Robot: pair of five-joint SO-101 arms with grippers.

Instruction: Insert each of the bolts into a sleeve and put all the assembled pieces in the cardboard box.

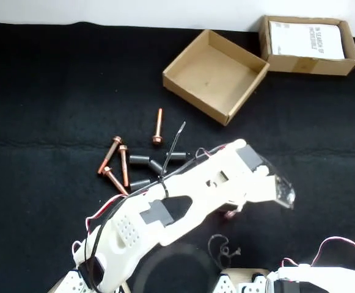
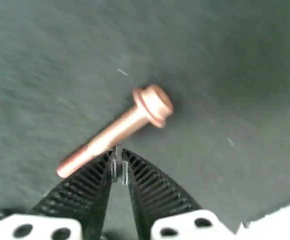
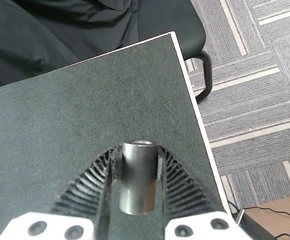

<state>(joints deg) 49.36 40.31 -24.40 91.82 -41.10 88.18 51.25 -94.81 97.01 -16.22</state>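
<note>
Surface: a black felt mat (image 1: pixel 36 85) is covering the table, with a pale strip running along the far edge.
Room: grey striped carpet tiles (image 3: pixel 254 75) are showing past the surface's white-trimmed edge (image 3: pixel 194 115).
Cardboard box (image 1: pixel 192 85): sitting open and turned cornerwise, near the middle of the far edge.
Second box (image 1: pixel 299 63): sitting at the far right corner, holding a printed sheet.
Loose bolts (image 1: pixel 124 165): four copper ones are lying left of centre.
Loose sleeves (image 1: pixel 139 160): a few dark ones are lying just beside those bolts.
Left arm (image 1: pixel 183 201): stretching from the near edge slantwise over the centre.
Left claw (image 2: pixel 119 157): fingers are pressing together, tips at the shank of a bolt (image 2: pixel 135 120) lying on the mat; cannot tell if touching.
Right claw (image 3: pixel 138 150): gripping a sleeve (image 3: pixel 137 185) upright.
Right arm (image 1: pixel 324 278): sitting at the near right corner.
Open room: bare mat is lying between the left arm and the cardboard box, and along the left edge.
</note>
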